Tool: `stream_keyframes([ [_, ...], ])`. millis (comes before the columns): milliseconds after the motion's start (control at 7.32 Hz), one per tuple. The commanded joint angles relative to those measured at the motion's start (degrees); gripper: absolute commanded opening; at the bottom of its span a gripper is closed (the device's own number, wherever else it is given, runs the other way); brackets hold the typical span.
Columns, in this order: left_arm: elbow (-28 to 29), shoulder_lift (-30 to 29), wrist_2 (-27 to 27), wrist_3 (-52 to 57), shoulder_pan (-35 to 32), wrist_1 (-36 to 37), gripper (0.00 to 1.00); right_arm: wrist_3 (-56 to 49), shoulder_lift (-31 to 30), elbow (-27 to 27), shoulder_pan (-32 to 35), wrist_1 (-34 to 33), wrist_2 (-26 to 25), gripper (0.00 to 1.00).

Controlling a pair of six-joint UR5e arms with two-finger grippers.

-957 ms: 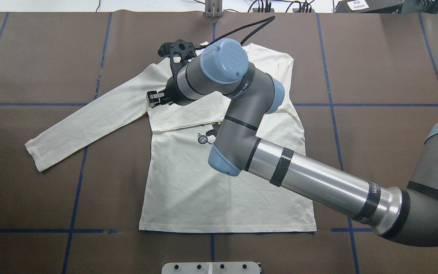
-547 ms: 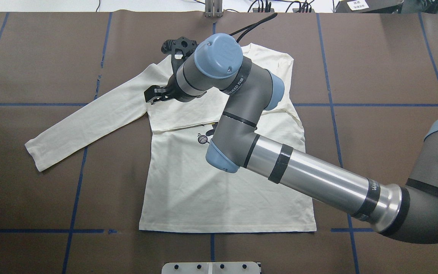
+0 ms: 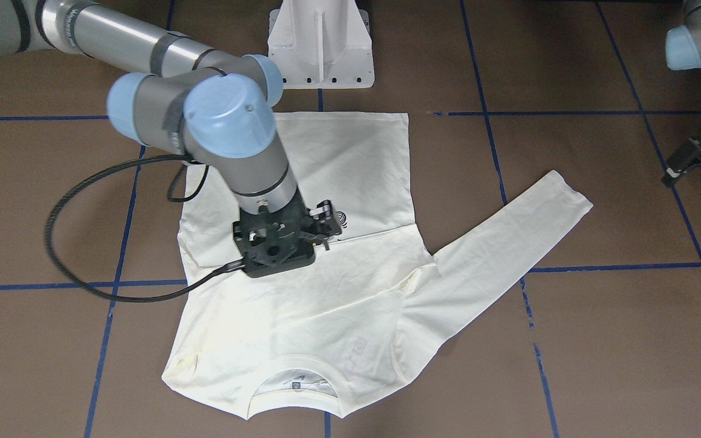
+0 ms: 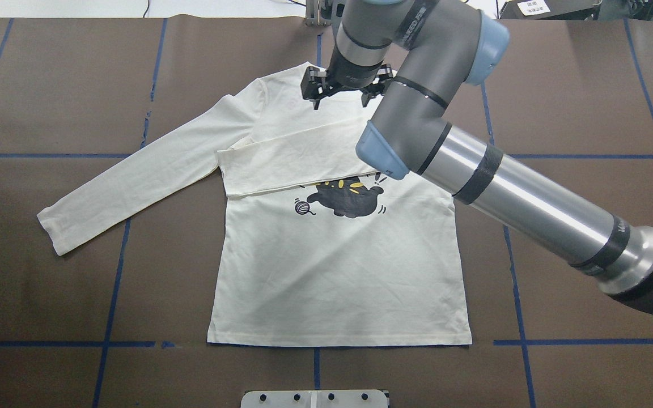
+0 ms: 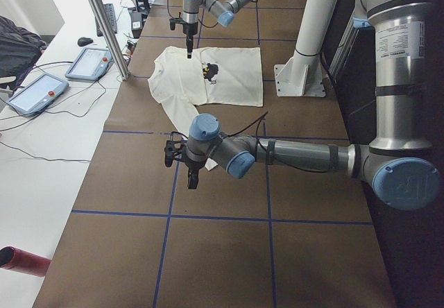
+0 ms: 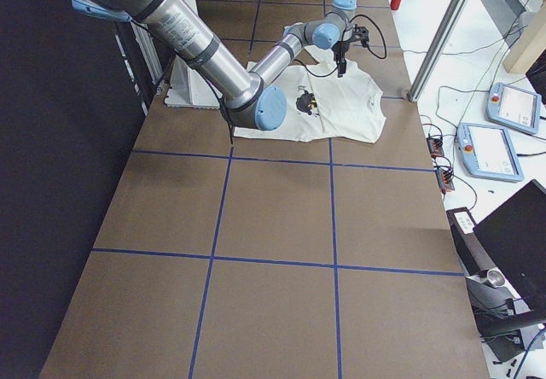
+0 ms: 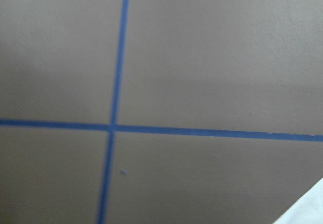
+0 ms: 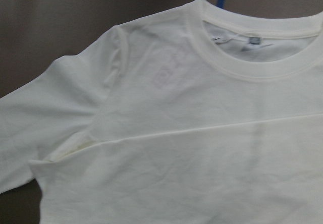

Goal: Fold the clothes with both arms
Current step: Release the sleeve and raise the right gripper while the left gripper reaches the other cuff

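**T-shirt flat on table, one sleeve folded; both claws open**

Front-facing view: the T-shirt (image 3: 338,304) lies flat at centre frame on the brown table (image 3: 569,365), with its collar (image 3: 296,380) toward the bottom edge. The folded sleeve (image 3: 362,261) lies across the chest. The free sleeve (image 3: 509,243) runs out to the right. The right arm (image 3: 113,36) enters from the upper left. The right gripper (image 3: 292,234) hangs above the shirt with its fingers open and nothing between them. The left gripper (image 3: 688,170) sits at the right edge, apart from the cloth, and it is open too.

Overhead view: the right gripper is at top centre, above the collar area. The cat print (image 4: 349,195) and yarn ball (image 4: 302,207) show just below the folded sleeve.

Left side view: the near left arm (image 5: 298,157) reaches over the table, with its gripper near the free sleeve's cuff.

Right side view: the shirt lies at upper centre, under the right gripper.

Left wrist view: table surface with crossing tape lines (image 7: 116,125). A corner of cream cloth shows at lower right.

Right wrist view: the collar is at upper right. The folded sleeve's edge crosses the frame, and the cloth lies flat.
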Motion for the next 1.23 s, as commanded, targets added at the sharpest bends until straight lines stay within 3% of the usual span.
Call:
stream_keyframes([
  [0,-4.4,1.5,12.6,-24.0,18.5,-1.1,1.0,-12.4,-6.3,1.3,8.2,-4.2,6.4,1.0],
  [137,-3.9,0.5,17.3,-32.1,24.5,-1.1,1.0,-17.1,-9.3,1.7,10.5,-4.0,7.0,1.0],
  [547,1.4,-3.2,17.9,-32.2,25.1,-1.1,0.94,-21.0,-12.5,1.7,13.3,-3.7,9.7,1.0],
  [1093,2.0,-2.0,19.3,-29.1,25.0,-1.1,0.91,-20.2,-12.4,2.0,12.9,-3.4,9.5,1.0],
])
